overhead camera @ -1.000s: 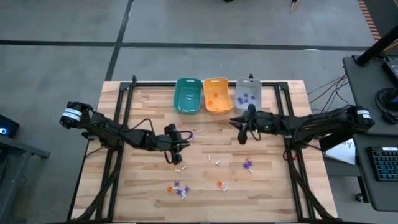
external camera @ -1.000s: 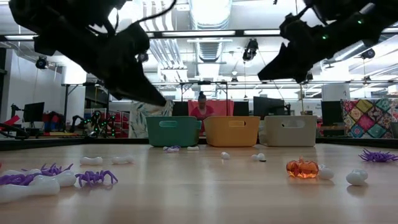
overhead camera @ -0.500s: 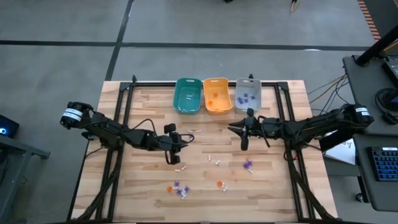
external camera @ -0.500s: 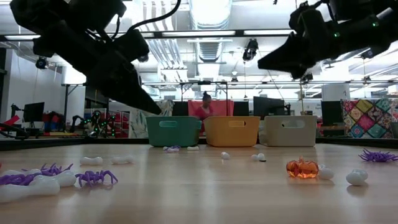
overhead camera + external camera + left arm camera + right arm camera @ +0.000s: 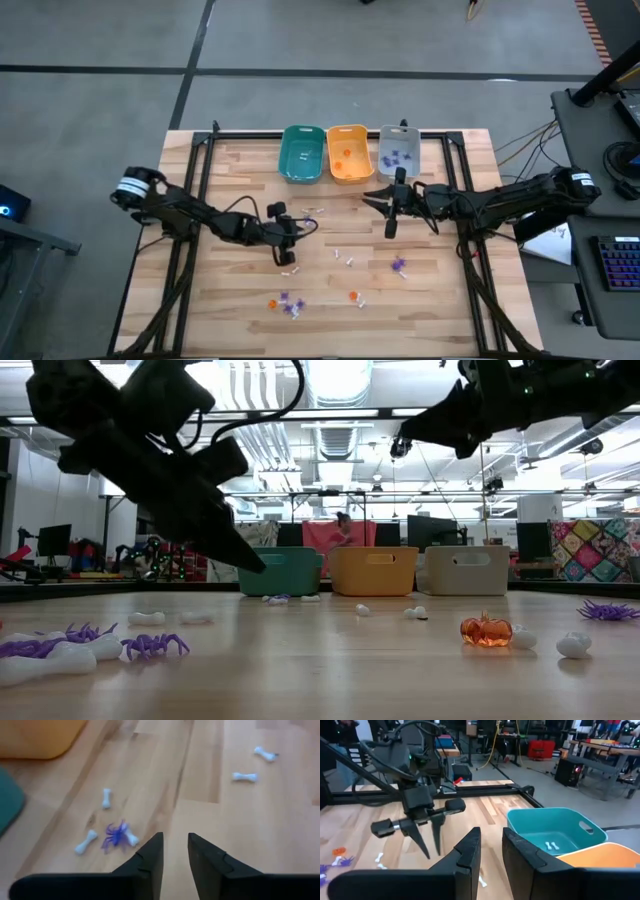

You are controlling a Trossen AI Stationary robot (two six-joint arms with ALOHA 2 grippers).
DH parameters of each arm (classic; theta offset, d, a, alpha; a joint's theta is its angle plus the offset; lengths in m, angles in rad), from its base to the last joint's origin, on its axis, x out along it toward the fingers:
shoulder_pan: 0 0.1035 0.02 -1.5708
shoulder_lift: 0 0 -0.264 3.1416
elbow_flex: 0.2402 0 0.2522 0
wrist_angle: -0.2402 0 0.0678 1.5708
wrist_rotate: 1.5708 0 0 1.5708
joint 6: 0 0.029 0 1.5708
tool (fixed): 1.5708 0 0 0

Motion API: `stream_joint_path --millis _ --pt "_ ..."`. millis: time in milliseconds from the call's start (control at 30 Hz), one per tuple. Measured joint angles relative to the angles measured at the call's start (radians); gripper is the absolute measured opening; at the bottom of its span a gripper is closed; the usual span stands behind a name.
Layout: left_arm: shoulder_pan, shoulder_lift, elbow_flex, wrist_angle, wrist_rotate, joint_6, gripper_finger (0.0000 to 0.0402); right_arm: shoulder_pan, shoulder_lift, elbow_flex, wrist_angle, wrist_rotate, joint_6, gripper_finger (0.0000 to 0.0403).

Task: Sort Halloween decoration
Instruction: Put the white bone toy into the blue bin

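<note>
The Halloween decoration lies scattered on the wooden table: a purple spider [image 5: 116, 835] among small white bones [image 5: 86, 842], more bones [image 5: 245, 777] farther off, and an orange pumpkin [image 5: 486, 630] and other purple spiders [image 5: 155, 646] near the front. My left gripper [image 5: 292, 235] hangs low over the table, slanting down, just short of the spider and bones. It is open by a narrow gap [image 5: 175, 852] and holds nothing. My right gripper [image 5: 372, 200] is held high and level in front of the bins, also narrowly open [image 5: 491, 847] and empty.
Three bins stand in a row at the table's far edge: teal [image 5: 302, 153], orange [image 5: 348, 152] and grey [image 5: 399, 150], each with a few trinkets inside. More trinkets lie at the near middle [image 5: 285, 302] and right of centre [image 5: 398, 265]. A person stands in the room behind.
My left gripper has sunk toward the table. My right gripper has tipped its fingers up to level and risen a little.
</note>
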Motion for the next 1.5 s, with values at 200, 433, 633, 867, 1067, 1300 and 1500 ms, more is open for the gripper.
stream_joint_path --millis 200,433,633,867,1067,1300,1500 --pt "0.001 0.009 0.001 -0.029 -0.073 0.079 0.0106 0.000 0.000 -0.004 -0.007 0.000 0.041 0.0068" --pt "0.062 -0.002 0.001 -0.042 -0.039 0.262 0.0111 0.000 0.001 -0.006 -0.011 0.000 0.042 0.0068" --pt "0.178 -0.002 0.001 -0.046 0.110 0.368 0.0098 0.000 0.001 -0.006 -0.040 0.000 0.056 0.0068" --pt "0.282 0.002 0.001 -0.046 0.245 0.495 0.0089 0.000 0.002 -0.006 -0.060 0.000 0.068 0.0068" --pt "0.327 0.012 0.001 -0.031 0.257 0.539 0.0088 0.000 0.019 -0.006 -0.063 0.000 0.068 0.0068" --pt "0.351 0.048 0.001 0.015 0.325 0.557 0.0088 0.000 0.050 -0.006 -0.062 0.000 0.077 0.0068" --pt "0.372 0.093 0.001 0.039 0.326 0.558 0.0088 0.000 0.064 0.001 -0.060 0.000 0.080 0.0068"
